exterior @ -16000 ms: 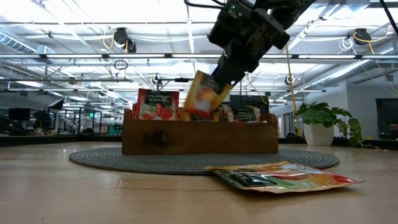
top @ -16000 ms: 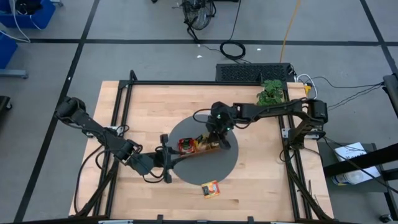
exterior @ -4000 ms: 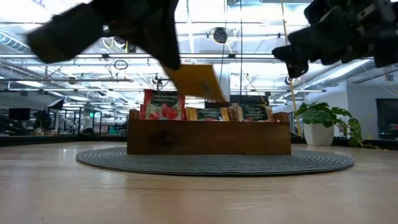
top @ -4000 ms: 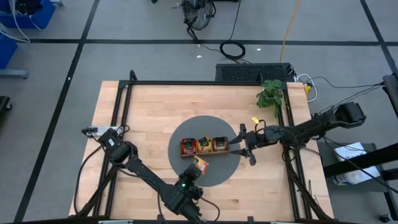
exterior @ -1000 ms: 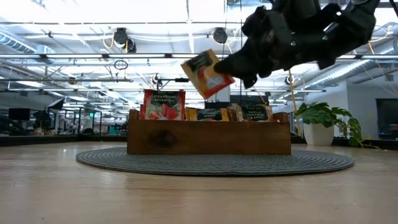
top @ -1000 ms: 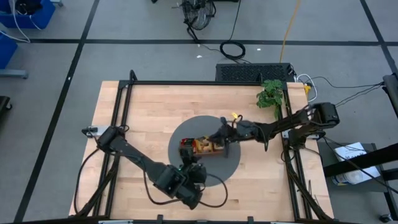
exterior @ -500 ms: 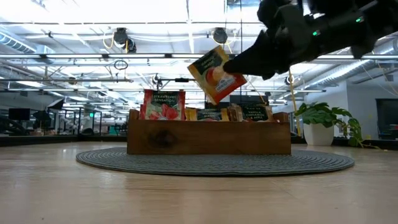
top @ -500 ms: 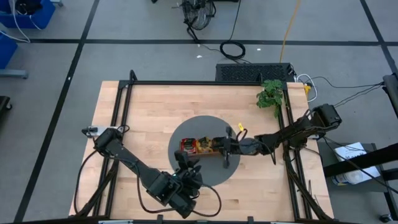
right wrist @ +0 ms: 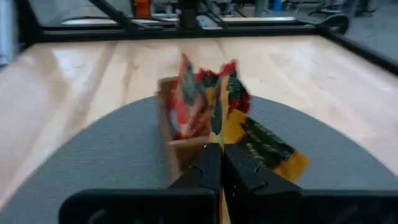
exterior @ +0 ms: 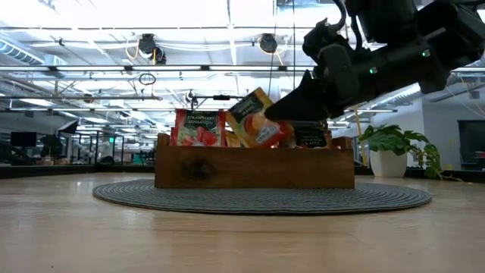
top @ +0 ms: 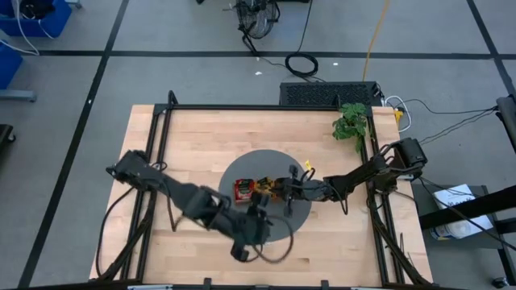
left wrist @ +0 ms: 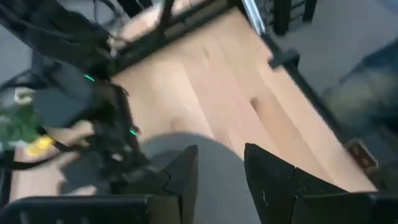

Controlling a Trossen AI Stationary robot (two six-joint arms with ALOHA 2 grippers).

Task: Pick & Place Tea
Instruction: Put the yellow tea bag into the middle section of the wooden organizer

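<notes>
Reaching in low over a round, ribbed grey mat [top: 278,221], the right gripper [exterior: 292,112] pinching a flat, glossy orange-yellow tea packet [exterior: 256,120] by one edge, packet tilted and dipping into the middle of a brown wooden tray [exterior: 254,168] with plain, smooth walls. Standing upright in that tray: red packets [exterior: 196,127] at one end, dark-printed packets [exterior: 308,136] at the other. Seen edge-on from the right wrist view, fingers [right wrist: 208,167] pressed together on the thin yellow sheet, tray end [right wrist: 180,146] just past them, red packets [right wrist: 184,93] fanned above. Seen from overhead only as small colour blocks, red, yellow, then darker, in a short row at the mat's centre, on pale planked wood table [top: 185,137] framed in black rails. Hovering near the mat's front edge, the left gripper [left wrist: 219,168], its blunt dark fingers spread apart with nothing between them, a fact only its own wrist view shows. Set at the far right corner, a small leafy green plant [top: 351,121], shown in the low view with a white pot.
</notes>
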